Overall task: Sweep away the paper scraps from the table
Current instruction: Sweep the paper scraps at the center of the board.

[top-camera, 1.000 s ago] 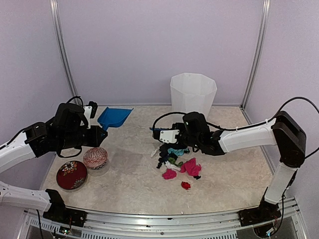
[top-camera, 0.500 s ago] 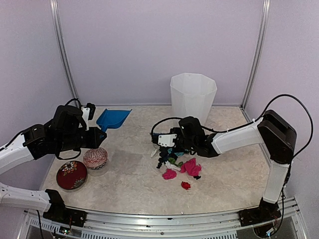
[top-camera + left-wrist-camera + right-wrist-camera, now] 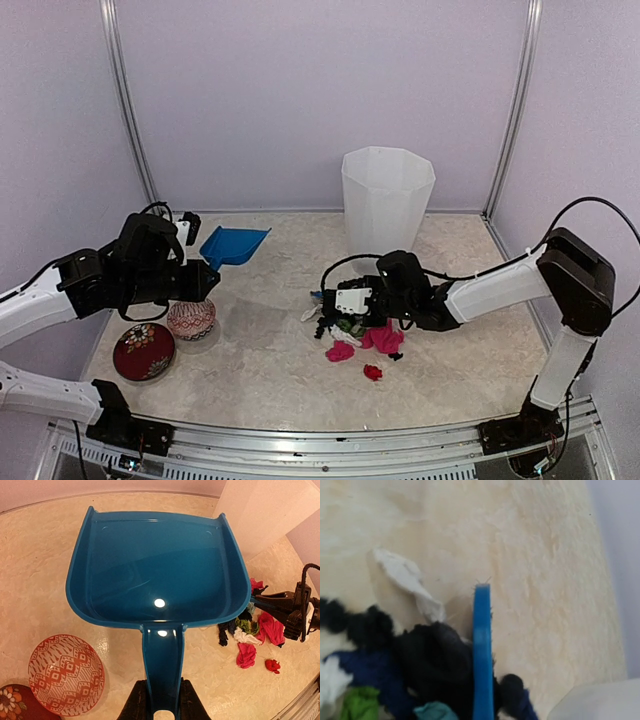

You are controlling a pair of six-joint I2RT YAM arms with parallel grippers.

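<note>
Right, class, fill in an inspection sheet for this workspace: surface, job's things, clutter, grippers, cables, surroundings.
surface: table, beige marble pattern, scraps on it
job's things: paper scraps piled right of centre, one red scrap apart, nearer the arms; dustpan empty; brush at the pile
clutter: patterned bowl and dark red dish, left side
grippers: left gripper, jaws shut on dustpan handle; right gripper carries the brush, jaws not visible
cables: black cable looping over the right arm
surroundings: white bin at the back, lilac walls

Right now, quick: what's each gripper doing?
Left gripper: closed on the blue dustpan handle.
Right gripper: closed on the blue brush, at the paper scraps.
</note>
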